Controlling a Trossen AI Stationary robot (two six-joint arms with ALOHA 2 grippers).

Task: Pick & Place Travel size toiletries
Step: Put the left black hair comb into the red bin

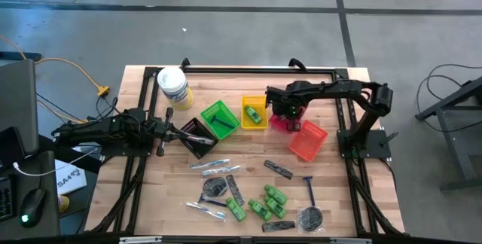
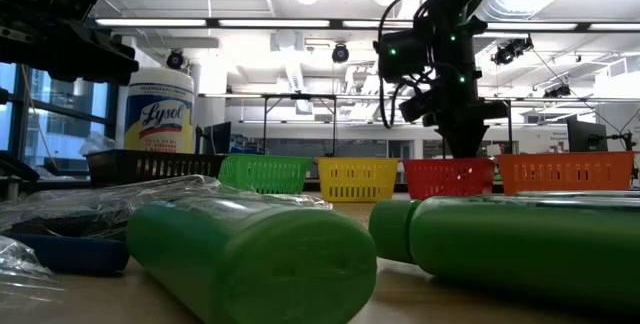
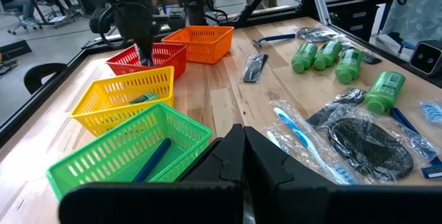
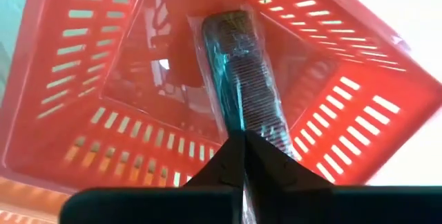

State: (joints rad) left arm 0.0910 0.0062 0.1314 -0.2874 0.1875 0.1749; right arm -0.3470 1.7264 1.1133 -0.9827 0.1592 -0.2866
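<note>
My right gripper [image 1: 285, 116] hangs over the red basket [image 1: 280, 123] and is shut on a dark comb in clear wrap [image 4: 238, 72]. In the low view it [image 2: 462, 142] reaches down into that basket [image 2: 447, 176]. My left gripper [image 1: 179, 131] is shut and holds nothing, level above the black basket [image 1: 197, 137]. Green mini bottles [image 1: 260, 208], a blue razor [image 1: 309, 190], combs [image 1: 279, 169], round dark packets [image 1: 310, 217] and wrapped sticks [image 1: 215, 165] lie flat on the near half of the table. My right gripper pinches the wrapped comb by one end [image 4: 243, 131] between its two fingers, coming from above and pointing down. The fingers lie along the comb. It hangs below them inside the red basket [image 4: 83, 134]. Whether its lower end [image 4: 224, 23] touches the basket floor, I cannot tell.
A row of small baskets: black, green [image 1: 220, 118] with a blue razor [image 3: 153, 158] in it, yellow [image 1: 254, 111] with a green bottle, red, orange [image 1: 308, 140]. A white tub [image 1: 173, 86] stands at the far left. A metal frame rims the table.
</note>
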